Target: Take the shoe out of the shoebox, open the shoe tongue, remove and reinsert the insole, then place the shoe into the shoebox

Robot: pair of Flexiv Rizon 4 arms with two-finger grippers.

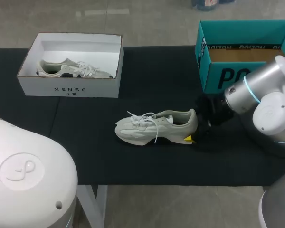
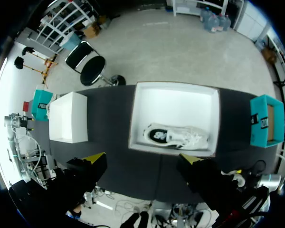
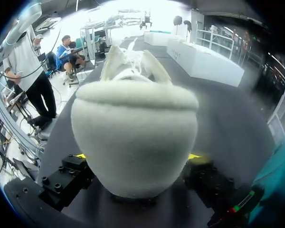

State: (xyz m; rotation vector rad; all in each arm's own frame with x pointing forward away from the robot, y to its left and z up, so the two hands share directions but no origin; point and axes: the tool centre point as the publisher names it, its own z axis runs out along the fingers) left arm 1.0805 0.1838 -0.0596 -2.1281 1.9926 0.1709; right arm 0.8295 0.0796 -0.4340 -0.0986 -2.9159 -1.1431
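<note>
Black cloth-covered surface (image 1: 85, 156), with 2 open boxes along its far edge.

Cream lace-up sneaker with a pale sole (image 1: 154, 127): stands on its sole near the middle of the surface, outside both boxes, toe toward my left, heel toward my right.

Right hand (image 3: 137, 156): low at the heel. Its 2 yellow-tipped fingers sit on either side of the heel cup and, as far as the wrist view shows, touch it from both sides, so it is closed on the sneaker.

Left hand (image 2: 141, 164): high above the surface, fingers spread wide, holding nothing. Below it is the white cardboard shoebox (image 2: 173, 92), with a second pale sneaker (image 2: 178, 137) lying inside.

Teal cardboard box (image 1: 218, 76): far right, no shoe visible in it.

Progress, as a judgement: step 1 (shoe out of the box) looks done. The tongue does not look pulled open, and the insole cannot be seen. Remaining steps are opening the tongue, taking the insole out and putting it back, and returning the shoe to the shoebox. The task is at an early stage.
</note>
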